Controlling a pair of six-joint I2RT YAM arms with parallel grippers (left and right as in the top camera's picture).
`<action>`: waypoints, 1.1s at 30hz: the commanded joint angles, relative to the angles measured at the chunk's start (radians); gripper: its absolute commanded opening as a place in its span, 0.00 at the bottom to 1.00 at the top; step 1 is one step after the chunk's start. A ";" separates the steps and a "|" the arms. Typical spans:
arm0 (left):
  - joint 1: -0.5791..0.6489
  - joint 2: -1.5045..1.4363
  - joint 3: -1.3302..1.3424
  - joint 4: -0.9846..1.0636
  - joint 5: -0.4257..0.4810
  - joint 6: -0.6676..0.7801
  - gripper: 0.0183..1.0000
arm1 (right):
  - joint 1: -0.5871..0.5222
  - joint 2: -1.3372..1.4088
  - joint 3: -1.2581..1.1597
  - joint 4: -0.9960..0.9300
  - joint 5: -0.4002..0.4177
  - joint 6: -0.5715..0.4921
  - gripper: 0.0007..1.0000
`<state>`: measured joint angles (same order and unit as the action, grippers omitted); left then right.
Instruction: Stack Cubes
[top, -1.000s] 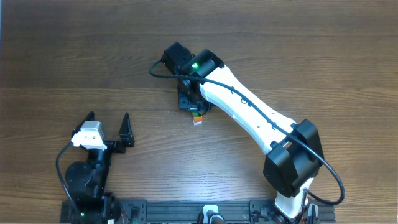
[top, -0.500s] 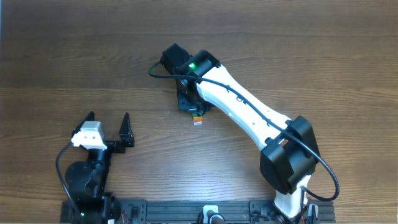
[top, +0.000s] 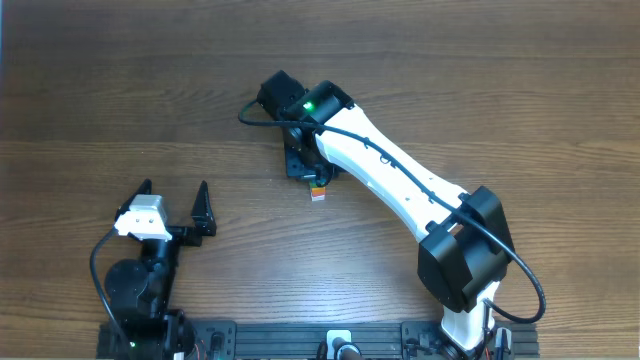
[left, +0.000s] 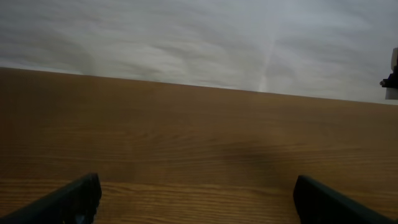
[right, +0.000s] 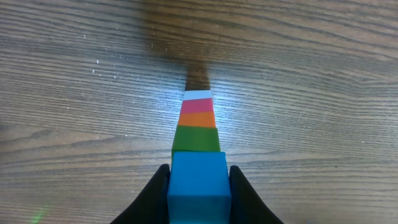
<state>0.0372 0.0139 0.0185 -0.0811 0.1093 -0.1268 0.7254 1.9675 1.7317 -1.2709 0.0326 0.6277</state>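
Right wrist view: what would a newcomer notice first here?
The tower of cubes at mid-table: green, orange, pink and a pale one stacked, with the blue cube on top, clamped by the right gripper. The left gripper sits open near its base, at the table's left.

A brown wood-grain bench (top: 120, 80) spreads across the scene; beyond its far edge stands a pale grey, faintly creased backdrop (left: 186, 37).

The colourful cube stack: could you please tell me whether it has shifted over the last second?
No; the colourful cube stack stays put relative to the black rail.
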 joint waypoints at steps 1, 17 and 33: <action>0.007 -0.008 -0.005 0.003 0.013 0.015 1.00 | 0.013 0.010 0.022 0.003 -0.002 0.004 0.05; 0.007 -0.008 -0.005 0.003 0.013 0.015 1.00 | 0.015 0.010 0.022 0.007 0.003 0.007 0.08; 0.007 -0.008 -0.005 0.003 0.013 0.015 1.00 | 0.015 0.032 0.022 0.010 0.002 0.007 0.14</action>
<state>0.0372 0.0139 0.0185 -0.0814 0.1093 -0.1268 0.7349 1.9717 1.7317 -1.2598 0.0330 0.6281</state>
